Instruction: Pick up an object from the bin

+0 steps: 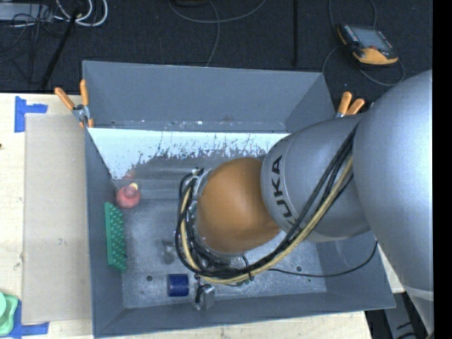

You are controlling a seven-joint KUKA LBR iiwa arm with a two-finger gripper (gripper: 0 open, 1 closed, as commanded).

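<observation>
Three coloured things on bin [212,97] floor. Far left: green ridged block [115,236] lying lengthwise along left wall. Just past its far end, small pink-red round thing [128,195], near back-left corner. Further right: blue cube [178,284], low by front wall, well apart from both. Gripper [204,296] down just right of blue cube, beside it, contact unclear. Spread or pressed together, cannot tell, tucked under orange cover [233,214] and cables [185,217]. Silver arm [367,182] comes in from right
</observation>
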